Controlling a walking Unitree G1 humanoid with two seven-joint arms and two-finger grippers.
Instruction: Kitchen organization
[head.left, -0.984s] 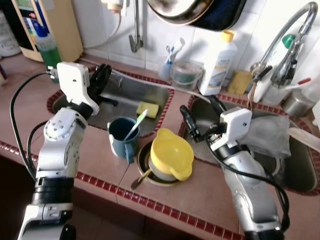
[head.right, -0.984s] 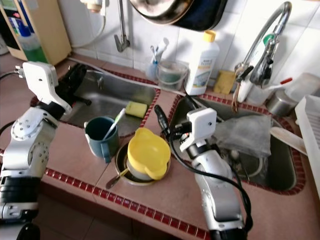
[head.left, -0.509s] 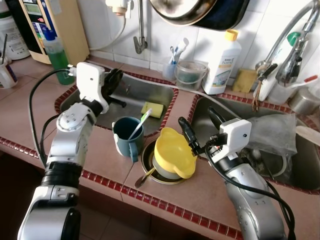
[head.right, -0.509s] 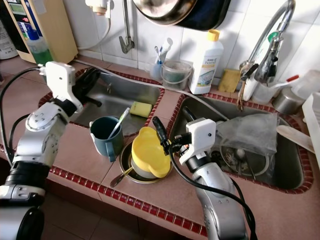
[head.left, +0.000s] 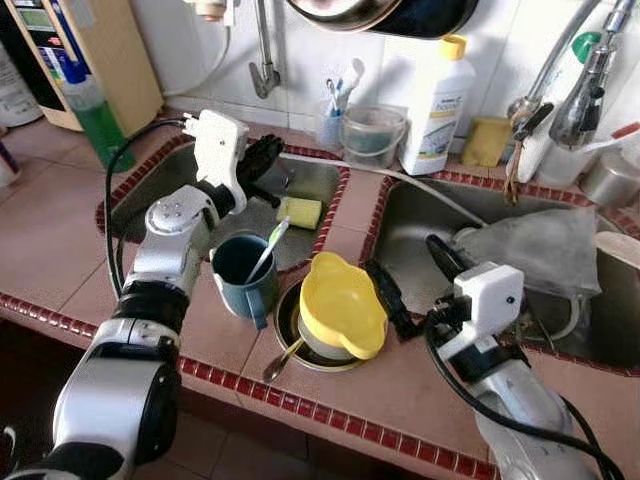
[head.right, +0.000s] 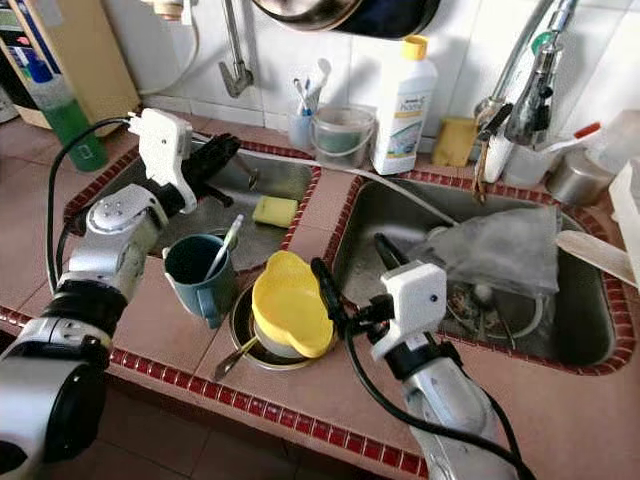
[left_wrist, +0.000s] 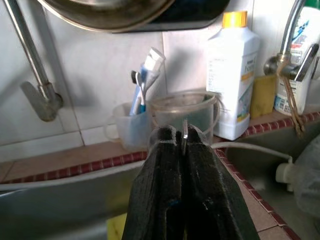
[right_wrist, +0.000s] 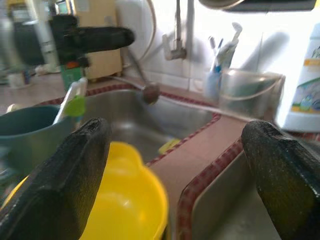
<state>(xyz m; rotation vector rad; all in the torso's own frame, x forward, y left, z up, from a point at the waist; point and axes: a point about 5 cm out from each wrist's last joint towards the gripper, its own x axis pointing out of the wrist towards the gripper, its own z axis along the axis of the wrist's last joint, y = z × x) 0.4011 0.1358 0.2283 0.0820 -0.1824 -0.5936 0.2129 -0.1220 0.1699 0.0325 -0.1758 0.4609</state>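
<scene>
My left gripper (head.left: 264, 160) hangs over the left sink (head.left: 145, 195), shut on a thin metal spoon (right_wrist: 149, 92) whose handle edge shows between the fingertips (left_wrist: 184, 136). A yellow bowl (head.left: 341, 304) with a spout rests in a metal dish (head.left: 287, 322) on the tiled counter between the sinks. My right gripper (head.left: 412, 280) stands open just right of the bowl, one finger (head.left: 384, 300) close beside its rim, the other over the right sink. A dark blue mug (head.left: 243, 277) holding a toothbrush (head.left: 271, 248) stands left of the bowl.
A yellow sponge (head.left: 298, 212) lies in the left sink. At the back wall stand a white detergent bottle (head.left: 437, 105), a clear tub (head.left: 372, 136) and a toothbrush cup (head.left: 335, 122). A crumpled plastic bag (head.left: 530, 250) lies in the right sink below the tap (head.left: 580, 95). A green bottle (head.left: 96, 116) stands far left.
The camera has shifted. My left gripper has moved right across the left sink with the spoon. My right gripper has dropped lower, next to the yellow bowl.
</scene>
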